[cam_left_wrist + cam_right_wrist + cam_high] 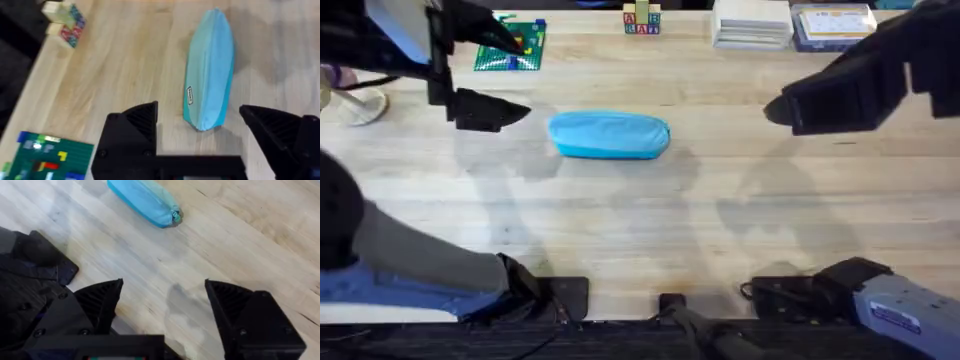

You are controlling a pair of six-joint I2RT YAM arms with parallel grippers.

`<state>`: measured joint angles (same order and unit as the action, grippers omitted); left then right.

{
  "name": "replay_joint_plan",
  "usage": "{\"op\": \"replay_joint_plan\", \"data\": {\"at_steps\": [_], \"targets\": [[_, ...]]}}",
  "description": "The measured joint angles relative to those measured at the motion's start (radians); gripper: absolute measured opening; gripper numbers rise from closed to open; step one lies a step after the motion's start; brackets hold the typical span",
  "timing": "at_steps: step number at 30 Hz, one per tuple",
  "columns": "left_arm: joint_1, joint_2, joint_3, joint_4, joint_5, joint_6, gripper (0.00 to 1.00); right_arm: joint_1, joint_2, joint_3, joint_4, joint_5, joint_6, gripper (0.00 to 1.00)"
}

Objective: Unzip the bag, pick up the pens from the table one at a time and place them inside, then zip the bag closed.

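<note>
The light blue bag (610, 135) lies lengthwise across the middle of the table (640, 230) and looks closed. Its zip pull (175, 215) shows at the end facing the right arm. No pens are in view. My left gripper (520, 78) hovers open just left of the bag; in the left wrist view its gripper (200, 130) hangs above the near end of the bag (210, 70) with nothing held. My right gripper (790, 108) floats open to the right of the bag, well apart from it, and in the right wrist view its gripper (165, 310) is empty, with the bag (145, 202) farther off.
A green brick baseplate (510, 47) sits at the back left, behind the left gripper. Letter blocks (642, 18) stand at the back centre, and stacked boxes (752, 22) at the back right. Bare wood stretches in front of the bag.
</note>
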<state>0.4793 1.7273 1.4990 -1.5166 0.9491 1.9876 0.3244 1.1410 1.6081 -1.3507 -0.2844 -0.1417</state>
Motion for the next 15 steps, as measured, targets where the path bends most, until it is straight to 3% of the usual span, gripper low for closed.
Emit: {"op": "replay_joint_plan", "data": {"at_steps": [1,8,15], "targets": [[0.0,-0.08,0.0,-0.002,-0.018,-0.078,0.997,0.0,-0.016,0.0,-0.018,0.0,0.0,0.996],[-0.009,-0.25,0.0,-0.005,-0.041,-0.32,0.998,0.0,-0.022,0.0,-0.042,0.0,0.0,0.996],[-0.058,-0.384,0.0,-0.007,-0.145,-0.626,0.998,0.0,-0.022,0.0,-0.042,0.0,0.0,0.996]]}}
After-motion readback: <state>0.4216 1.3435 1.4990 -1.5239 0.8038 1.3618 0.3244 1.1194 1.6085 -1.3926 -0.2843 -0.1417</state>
